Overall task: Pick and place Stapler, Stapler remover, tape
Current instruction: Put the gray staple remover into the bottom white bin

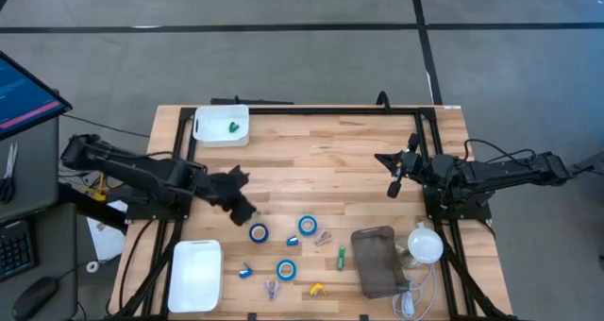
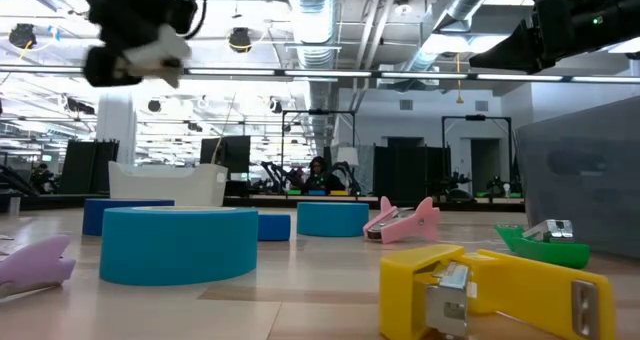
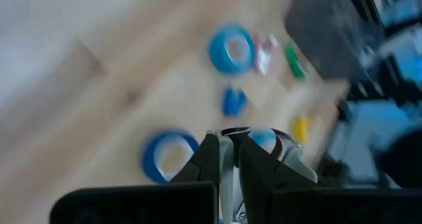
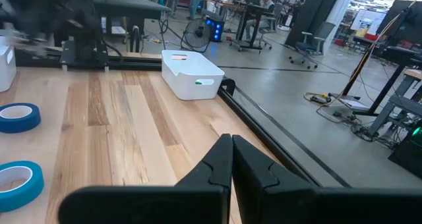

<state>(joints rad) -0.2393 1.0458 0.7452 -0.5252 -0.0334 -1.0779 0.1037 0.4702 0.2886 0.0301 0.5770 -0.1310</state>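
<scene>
On the wooden surface [image 1: 311,160] lie two white bins: an empty one [image 1: 195,275] at the near left corner and one [image 1: 222,125] at the far left with a green item inside. Between the arms, three blue tape rolls [image 1: 259,232] [image 1: 308,225] [image 1: 286,269] rest well apart. Just beside the first roll hangs the left gripper [image 1: 247,213], clenched and holding a pale stapler remover. Over the right side, the right gripper [image 1: 394,189] is also clenched but empty.
</scene>
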